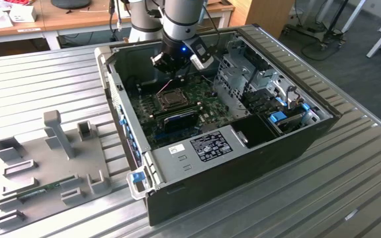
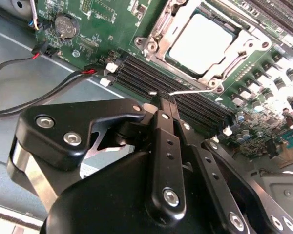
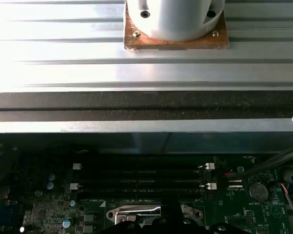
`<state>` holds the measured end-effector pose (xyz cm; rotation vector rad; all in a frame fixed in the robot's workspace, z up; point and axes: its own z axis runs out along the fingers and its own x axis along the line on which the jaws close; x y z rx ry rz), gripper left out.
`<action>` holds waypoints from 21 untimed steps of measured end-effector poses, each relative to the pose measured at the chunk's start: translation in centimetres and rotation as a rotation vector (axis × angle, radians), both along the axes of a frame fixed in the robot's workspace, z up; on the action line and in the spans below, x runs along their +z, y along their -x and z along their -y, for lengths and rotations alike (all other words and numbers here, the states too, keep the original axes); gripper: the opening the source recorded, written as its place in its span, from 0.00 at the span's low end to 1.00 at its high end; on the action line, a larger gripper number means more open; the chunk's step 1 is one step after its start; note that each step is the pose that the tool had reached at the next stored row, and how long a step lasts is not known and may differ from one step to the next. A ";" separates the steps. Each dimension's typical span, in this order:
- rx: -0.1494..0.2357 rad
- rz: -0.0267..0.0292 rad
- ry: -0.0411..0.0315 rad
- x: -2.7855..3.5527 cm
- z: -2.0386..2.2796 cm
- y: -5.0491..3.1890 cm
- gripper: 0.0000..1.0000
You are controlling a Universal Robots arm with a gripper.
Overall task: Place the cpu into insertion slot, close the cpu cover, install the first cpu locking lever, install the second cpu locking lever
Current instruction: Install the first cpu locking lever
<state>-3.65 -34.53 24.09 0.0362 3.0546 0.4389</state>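
Down inside the open computer case (image 1: pixel 257 148), the gripper (image 2: pixel 163 99) has its fingers pressed together, tips just over the long dark memory slots (image 2: pixel 136 73) of the green motherboard (image 2: pixel 102 22). A thin silvery locking lever (image 2: pixel 190 91) runs from right at those tips, though I cannot tell whether its end is pinched. Just beyond the fingertips, past the lever, the cpu (image 2: pixel 200 44) lies flat in the insertion slot (image 2: pixel 147 45), with the cpu cover (image 2: pixel 248 47) lying down around its grey top.
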 end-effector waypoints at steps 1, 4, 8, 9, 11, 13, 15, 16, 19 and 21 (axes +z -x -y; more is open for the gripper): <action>0.000 0.0000 0.0000 0.00 0.00 0.00 0.10; 0.000 0.0016 -0.0002 -0.13 -0.01 0.39 0.10; 0.000 0.0015 -0.0005 -0.44 -0.02 0.74 0.10; 0.000 0.0016 -0.0007 -0.49 -0.01 0.77 0.10; 0.000 0.0014 -0.0006 -0.52 -0.01 0.84 0.10; 0.000 0.0035 -0.0089 -0.54 -0.01 0.91 0.10; 0.000 0.0054 -0.0182 -0.54 -0.02 0.94 0.10; 0.000 0.0053 -0.0183 -0.54 -0.02 0.94 0.10; 0.000 0.0053 -0.0184 -0.54 -0.02 0.95 0.10; 0.000 0.0053 -0.0184 -0.56 -0.01 1.00 0.10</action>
